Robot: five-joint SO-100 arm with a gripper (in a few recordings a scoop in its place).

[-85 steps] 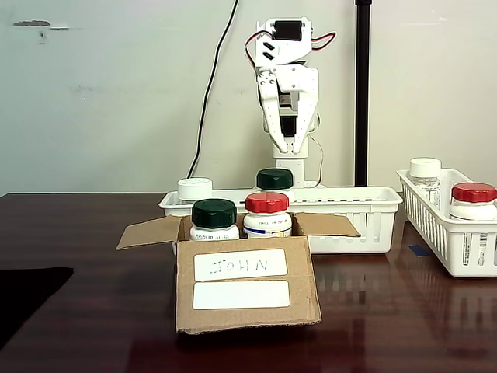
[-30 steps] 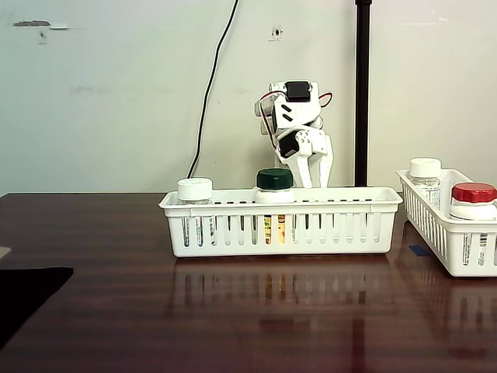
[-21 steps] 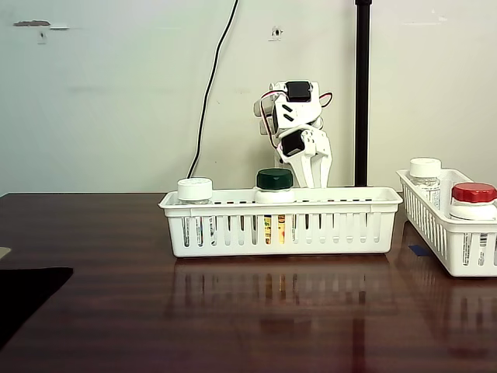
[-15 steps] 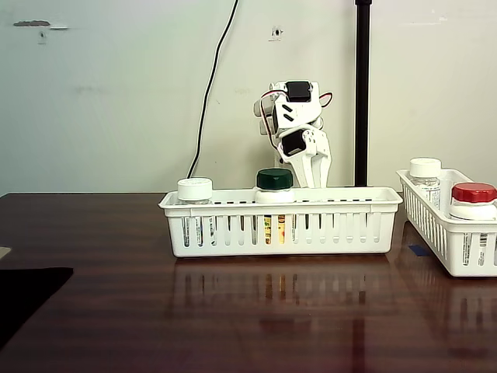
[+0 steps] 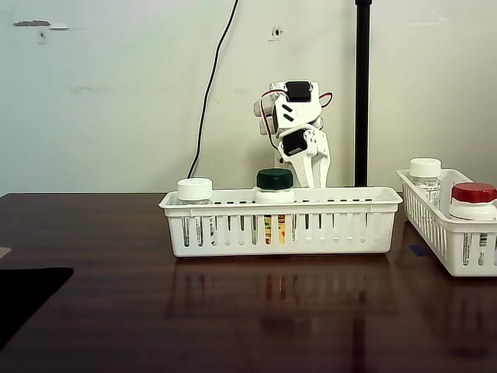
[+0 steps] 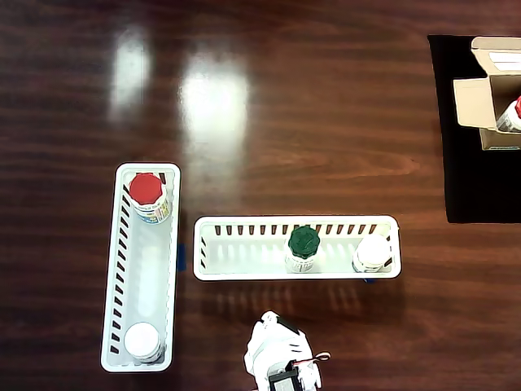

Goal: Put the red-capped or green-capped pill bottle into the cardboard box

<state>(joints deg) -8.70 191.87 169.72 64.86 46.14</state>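
A red-capped pill bottle (image 6: 146, 190) stands at the far end of the left white basket (image 6: 116, 269) in the overhead view; the fixed view has it at the right edge (image 5: 473, 194). A green-capped bottle (image 6: 304, 242) (image 5: 274, 179) stands in the middle basket (image 6: 244, 274). The cardboard box (image 6: 474, 102) sits open at the overhead view's top right edge, with a red cap just showing inside it. My gripper (image 5: 311, 172) hangs fingers-down behind the middle basket, shut and holding nothing, just right of the green cap.
White-capped bottles stand in the middle basket (image 6: 373, 252) and in the near end of the left basket (image 6: 142, 341). The box rests on a black mat (image 6: 476, 187). My folded arm (image 6: 281, 368) is at the table's bottom edge in the overhead view.
The box with its bottles, in front of the basket 2.8 s ago, is gone from the fixed view. My arm has folded down from upright. Over the last second it barely moved.
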